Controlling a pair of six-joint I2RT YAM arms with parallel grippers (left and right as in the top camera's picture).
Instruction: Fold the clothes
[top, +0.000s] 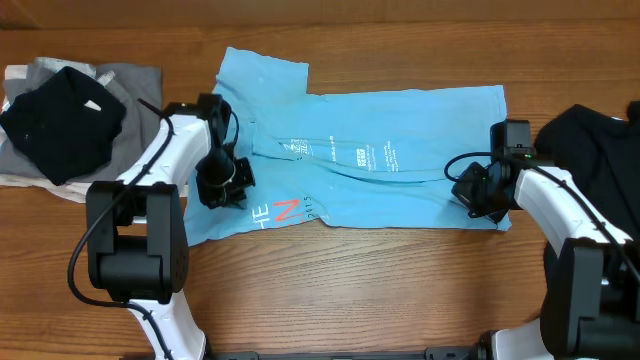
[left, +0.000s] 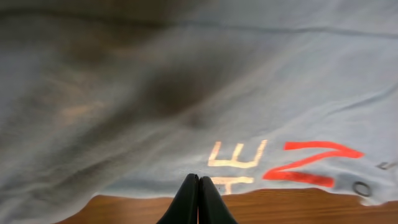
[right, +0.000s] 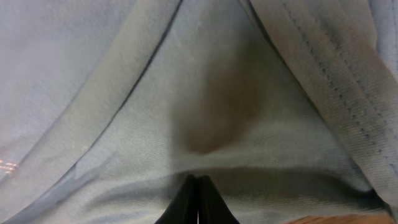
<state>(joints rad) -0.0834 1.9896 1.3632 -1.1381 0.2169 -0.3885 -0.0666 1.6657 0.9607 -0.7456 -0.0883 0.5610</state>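
Along the near edge of the T-shirt, left tool and right tool clench its fabric, table wood just beyond.

Light blue T-shirt fills view, creases fanning down from top. Stitched hem runs diagonally at right. Right gripper fingers pressed together, tips against cloth under dark shadow. Wood table sliver bottom right.

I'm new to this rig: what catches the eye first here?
A light blue T-shirt lies spread across the middle of the table, coral-red lettering by its near edge. The left gripper and right gripper are pinched shut on that edge, one toward each end. A black garment sits at the left, another at the right.
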